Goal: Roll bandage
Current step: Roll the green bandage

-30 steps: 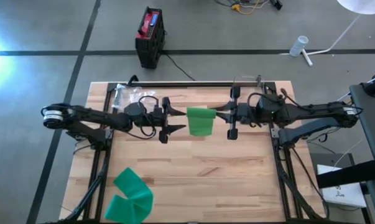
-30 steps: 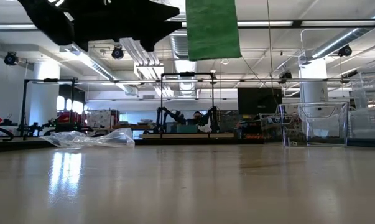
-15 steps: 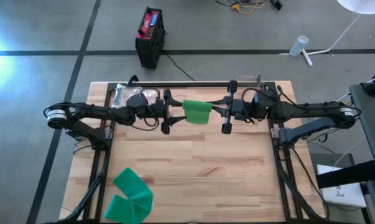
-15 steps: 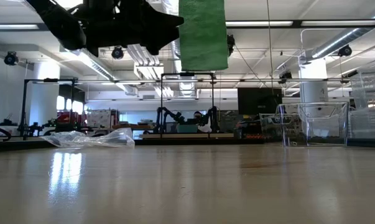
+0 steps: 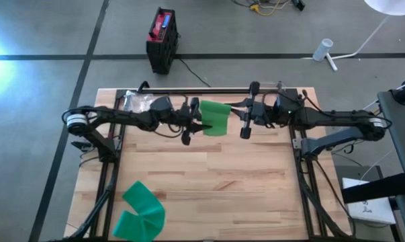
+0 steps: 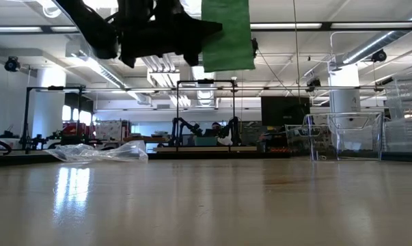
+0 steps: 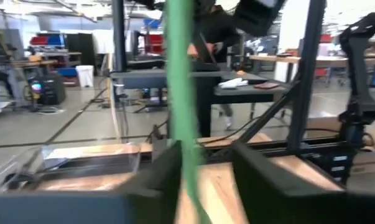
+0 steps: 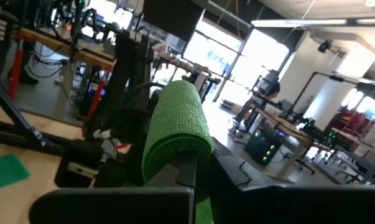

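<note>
Green bandage [image 5: 215,118] hangs above the wooden surface [image 5: 209,181] near its far edge, held between 2 pincers, its long axis running arm to arm. The right pincer [image 5: 237,114] is clamped on one end; the left pincer [image 5: 201,122] has closed on the other.

light: bright, ceiling strips [image 6: 315,26] — glare: tabletop [image 6: 76,188] sheen — blur: left wrist view

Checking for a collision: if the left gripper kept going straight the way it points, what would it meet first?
The green bandage, already between the left gripper's jaws; just beyond it, facing it, the right gripper, though depth is unclear.
</note>
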### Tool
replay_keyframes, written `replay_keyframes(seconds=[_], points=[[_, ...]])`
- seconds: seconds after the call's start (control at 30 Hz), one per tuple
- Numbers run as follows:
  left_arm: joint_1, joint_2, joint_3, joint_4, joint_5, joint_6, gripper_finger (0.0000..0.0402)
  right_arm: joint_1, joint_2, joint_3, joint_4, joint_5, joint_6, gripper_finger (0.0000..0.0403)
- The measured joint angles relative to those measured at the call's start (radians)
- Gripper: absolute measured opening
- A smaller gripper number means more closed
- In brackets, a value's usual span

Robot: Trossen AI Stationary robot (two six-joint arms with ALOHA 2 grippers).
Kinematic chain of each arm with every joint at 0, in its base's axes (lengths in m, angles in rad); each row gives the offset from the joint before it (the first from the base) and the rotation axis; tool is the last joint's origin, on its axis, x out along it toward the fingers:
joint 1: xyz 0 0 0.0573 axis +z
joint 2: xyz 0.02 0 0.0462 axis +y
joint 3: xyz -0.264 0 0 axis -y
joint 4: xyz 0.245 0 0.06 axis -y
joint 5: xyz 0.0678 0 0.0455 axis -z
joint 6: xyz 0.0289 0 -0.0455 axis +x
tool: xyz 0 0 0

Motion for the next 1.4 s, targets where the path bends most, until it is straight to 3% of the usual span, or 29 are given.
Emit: replay_keyframes(seconds=[0.07,0.23,0.67,0.93,1.2,1.4], points=[[-0.006,-0.004,-0.005,0.000,0.002,-0.006,0.0023,-0.001,-0.006,0.000,-0.010,0.000,-0.002,0.0008],[-0.028,-0.027,-0.018,-0.002,0.003,-0.024,0.0004,-0.010,-0.005,0.000,-0.009,0.000,-0.033,0.0008],[-0.099,-0.157,-0.023,0.003,0.079,-0.118,0.0000,-0.049,0.005,-0.032,-0.040,0.000,-0.081,0.0008],[-0.099,-0.175,-0.017,0.125,0.010,-0.272,0.0000,-0.049,0.018,-0.087,-0.030,0.000,-0.017,0.0009],[-0.094,-0.139,0.043,0.119,0.004,-0.314,0.0000,-0.049,0.116,-0.098,-0.012,0.000,0.033,0.0009],[-0.064,-0.179,0.035,0.124,-0.032,-0.318,0.0000,-0.049,0.114,-0.098,-0.010,-0.007,0.043,0.0009]])
